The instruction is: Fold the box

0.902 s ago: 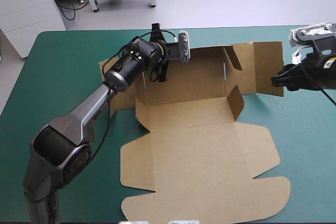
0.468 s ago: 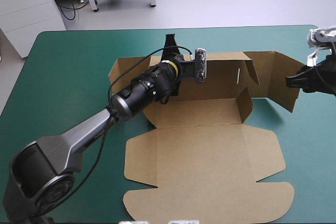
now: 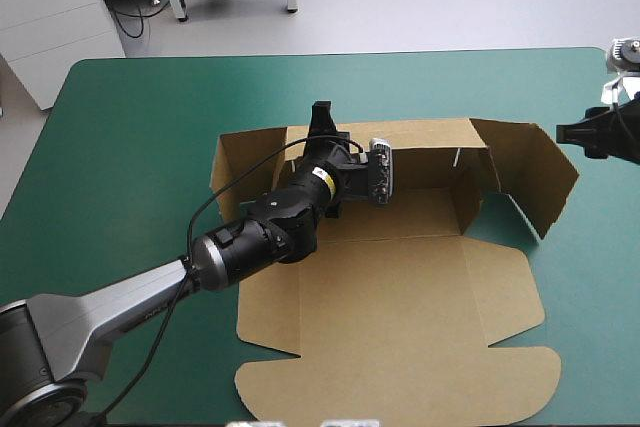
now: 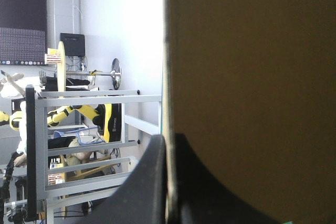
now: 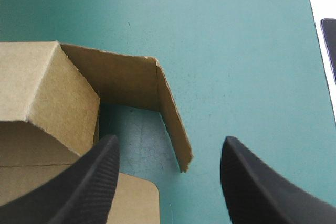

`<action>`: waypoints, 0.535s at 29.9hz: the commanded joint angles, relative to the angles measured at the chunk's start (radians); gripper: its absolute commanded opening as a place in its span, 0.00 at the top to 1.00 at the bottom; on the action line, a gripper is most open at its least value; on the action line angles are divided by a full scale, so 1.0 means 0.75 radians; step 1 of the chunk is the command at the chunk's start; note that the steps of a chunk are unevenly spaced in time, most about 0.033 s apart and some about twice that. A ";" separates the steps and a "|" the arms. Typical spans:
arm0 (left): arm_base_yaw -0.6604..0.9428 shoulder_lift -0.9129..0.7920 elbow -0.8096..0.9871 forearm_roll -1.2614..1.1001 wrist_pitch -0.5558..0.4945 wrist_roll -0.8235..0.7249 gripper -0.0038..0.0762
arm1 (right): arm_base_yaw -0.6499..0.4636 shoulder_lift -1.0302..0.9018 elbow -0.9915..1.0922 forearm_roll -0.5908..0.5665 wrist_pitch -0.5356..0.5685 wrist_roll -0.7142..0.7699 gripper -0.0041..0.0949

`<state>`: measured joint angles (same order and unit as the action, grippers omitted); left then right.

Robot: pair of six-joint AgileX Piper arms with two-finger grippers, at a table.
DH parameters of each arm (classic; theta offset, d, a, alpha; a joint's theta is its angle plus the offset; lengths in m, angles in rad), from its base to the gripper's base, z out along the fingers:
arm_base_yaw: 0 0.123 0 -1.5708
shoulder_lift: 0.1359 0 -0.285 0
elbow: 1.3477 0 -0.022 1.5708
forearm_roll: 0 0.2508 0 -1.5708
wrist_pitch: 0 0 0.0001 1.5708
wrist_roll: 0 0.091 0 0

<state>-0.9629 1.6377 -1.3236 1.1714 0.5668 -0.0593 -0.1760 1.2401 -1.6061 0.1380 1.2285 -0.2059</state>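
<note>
The left gripper [image 4: 168, 182] is clamped on the box [image 4: 252, 77]: its black fingers all but meet, with a thin edge of brown board pinched between them. From that wrist the board is only a dark brown field beside the fingers, and which wall it is cannot be told. The high view answers that. The left gripper [image 3: 322, 125] sits on the top edge of the raised back wall, just above the frame's centre, though its own wrist hides most of the fingers.

The right gripper [image 5: 169, 142] stands half open and holds nothing. The free end of a standing flap lies just ahead of it, over the teal-green cover [image 5: 236, 51]. In the high view the right gripper [image 3: 572, 133] shows at the right edge, its arm cut off and its spread unreadable.

The box [image 3: 390, 287] fills the centre and lower middle, its lid flat toward the bottom edge.
</note>
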 commanded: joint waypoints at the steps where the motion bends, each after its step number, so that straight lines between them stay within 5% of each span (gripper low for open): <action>1: -0.038 -0.061 -0.030 0.230 -0.001 -0.262 0.99 | -0.017 0.039 -0.090 0.045 -0.072 -0.018 0.43; 16: -0.052 0.025 -0.030 0.346 0.045 -0.390 0.99 | -0.017 0.470 -0.436 0.138 -0.078 -0.009 0.43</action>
<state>-0.9885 1.6981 -1.3174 1.3869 0.6121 -0.3253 -0.1828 1.5741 -1.8798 0.2190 1.2183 -0.2068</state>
